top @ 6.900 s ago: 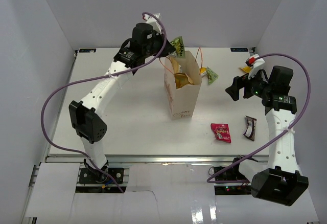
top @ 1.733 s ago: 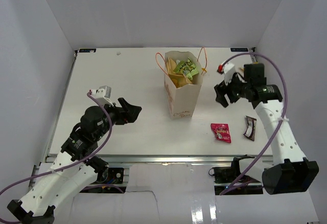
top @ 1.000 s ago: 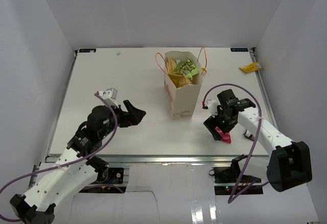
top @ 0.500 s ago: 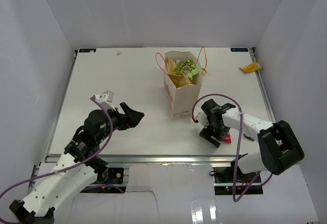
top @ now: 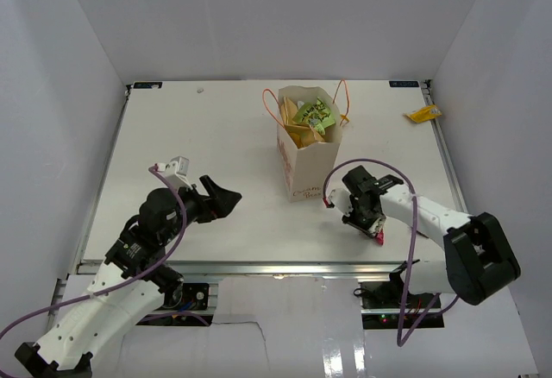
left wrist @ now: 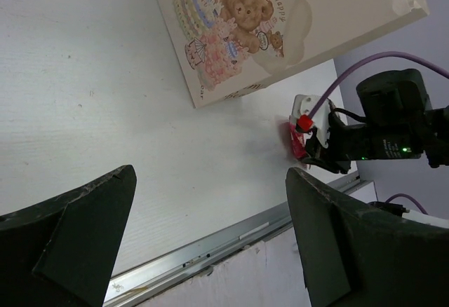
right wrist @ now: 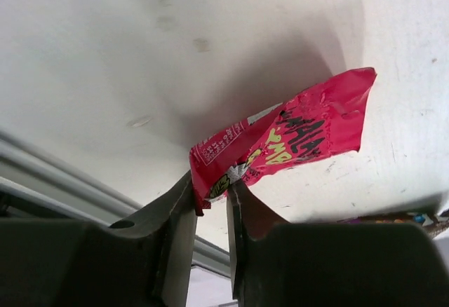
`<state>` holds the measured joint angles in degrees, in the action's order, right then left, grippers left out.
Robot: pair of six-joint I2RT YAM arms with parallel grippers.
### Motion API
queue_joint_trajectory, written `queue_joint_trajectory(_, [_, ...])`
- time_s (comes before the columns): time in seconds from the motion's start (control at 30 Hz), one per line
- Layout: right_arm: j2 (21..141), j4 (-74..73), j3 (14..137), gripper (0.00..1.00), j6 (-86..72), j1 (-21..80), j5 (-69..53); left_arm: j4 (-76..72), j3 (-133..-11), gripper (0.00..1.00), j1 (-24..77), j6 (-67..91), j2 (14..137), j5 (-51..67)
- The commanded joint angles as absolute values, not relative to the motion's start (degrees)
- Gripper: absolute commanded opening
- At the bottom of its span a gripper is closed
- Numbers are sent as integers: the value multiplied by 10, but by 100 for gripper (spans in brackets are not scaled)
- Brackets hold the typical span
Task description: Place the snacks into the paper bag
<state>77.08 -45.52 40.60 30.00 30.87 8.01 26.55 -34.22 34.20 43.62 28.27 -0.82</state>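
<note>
The paper bag [top: 307, 158] stands upright mid-table, with green and yellow snacks [top: 311, 117] showing in its open top. My right gripper [top: 373, 228] is low at the table, right of the bag, and shut on the edge of a pink-red snack packet [right wrist: 295, 142], which still lies against the table. In the right wrist view the right gripper [right wrist: 210, 191] pinches the packet's corner. A yellow snack packet [top: 421, 114] lies at the far right edge. My left gripper [top: 226, 198] hovers left of the bag, open and empty; the left wrist view shows the left gripper [left wrist: 210, 181] above bare table.
The bag's bear print [left wrist: 238, 19] faces the left wrist camera. The table's metal front rail [top: 259, 267] runs just below both grippers. White walls enclose the table on three sides. A purple cable [top: 405, 214] loops over the right arm.
My right gripper, open earlier, has come down and shut on the pink-red packet's edge. The left arm has moved down and away from the bag, and its gripper has opened.
</note>
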Motion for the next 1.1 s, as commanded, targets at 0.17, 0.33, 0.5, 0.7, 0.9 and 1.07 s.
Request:
queue_joint_trajectory(0.17, [553,-593,478,25,550,308,-143,269,-359,98,339,431,297,-6])
queue_joint_trajectory(0.33, [528,-685,638,22,601,308,-280,261,-365,98,339,426,312,-2])
queue_joint_trajectory(0.5, [612,-717,840,17,517,309,-398,259,-376,98,339,418,323,-1])
queue_joint_trajectory(0.7, [721,-650,1068,14,379,308,-448,259,-384,98,339,419,327,-3])
queue_joint_trajectory(0.9, [818,-546,1125,12,207,266,-491,264,-395,98,339,416,330,-4])
queue_joint_trajectory(1.07, [888,-507,1117,9,138,237,-505,270,-391,98,339,424,314,-6])
